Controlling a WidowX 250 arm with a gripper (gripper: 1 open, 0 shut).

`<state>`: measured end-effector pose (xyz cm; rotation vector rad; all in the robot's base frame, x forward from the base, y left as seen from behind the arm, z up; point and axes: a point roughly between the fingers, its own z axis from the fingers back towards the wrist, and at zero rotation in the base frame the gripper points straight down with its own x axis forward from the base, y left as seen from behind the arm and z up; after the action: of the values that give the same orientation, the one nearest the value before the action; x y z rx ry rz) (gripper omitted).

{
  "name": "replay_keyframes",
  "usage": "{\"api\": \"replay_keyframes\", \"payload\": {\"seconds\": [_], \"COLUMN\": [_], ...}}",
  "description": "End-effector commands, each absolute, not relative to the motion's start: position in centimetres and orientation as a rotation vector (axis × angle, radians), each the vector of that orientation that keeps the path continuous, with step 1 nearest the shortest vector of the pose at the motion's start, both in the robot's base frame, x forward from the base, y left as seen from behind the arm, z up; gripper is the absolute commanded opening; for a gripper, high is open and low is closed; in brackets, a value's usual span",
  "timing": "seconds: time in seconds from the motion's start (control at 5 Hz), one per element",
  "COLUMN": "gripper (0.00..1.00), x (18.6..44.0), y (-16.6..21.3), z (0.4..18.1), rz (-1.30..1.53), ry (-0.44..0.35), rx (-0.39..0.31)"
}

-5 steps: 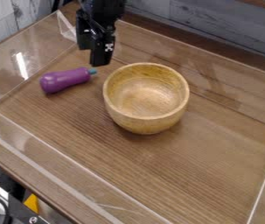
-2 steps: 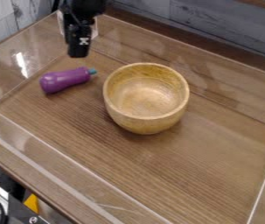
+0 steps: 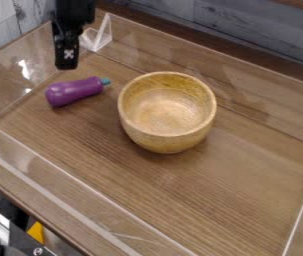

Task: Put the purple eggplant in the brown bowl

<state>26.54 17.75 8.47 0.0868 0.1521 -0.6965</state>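
Observation:
The purple eggplant lies on its side on the wooden table, left of the brown bowl, its teal stem end pointing right toward the bowl. The bowl stands upright with nothing in it. My black gripper hangs above and slightly behind the eggplant's left half, fingertips pointing down and apart from it. Nothing shows between the fingers. The gap between them is too dark and small to read.
Clear plastic walls ring the table top. A small clear-white piece sits at the back, right beside the gripper. A grey plank wall runs behind. The table's front-left edge drops off to dark floor.
The gripper has travelled left, from over the eggplant's stem end near the bowl to above its left half. Eggplant and bowl have not moved.

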Motion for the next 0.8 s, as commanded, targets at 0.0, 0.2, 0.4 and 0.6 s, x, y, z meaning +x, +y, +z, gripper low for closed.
{"api": "replay_keyframes", "payload": {"seconds": [0.0, 0.2, 0.4, 0.6], "gripper": [1.0, 1.0, 1.0, 1.0], "x": [27.1, 27.2, 27.4, 27.8], "y": [19.0, 19.6, 19.6, 19.5], "z": [8.4, 7.8, 7.6, 7.0], "rz": [-0.793, -0.816, -0.811, -0.804], "ry": [0.118, 0.116, 0.114, 0.115], "rx": [0.131, 0.13, 0.128, 0.114]}}
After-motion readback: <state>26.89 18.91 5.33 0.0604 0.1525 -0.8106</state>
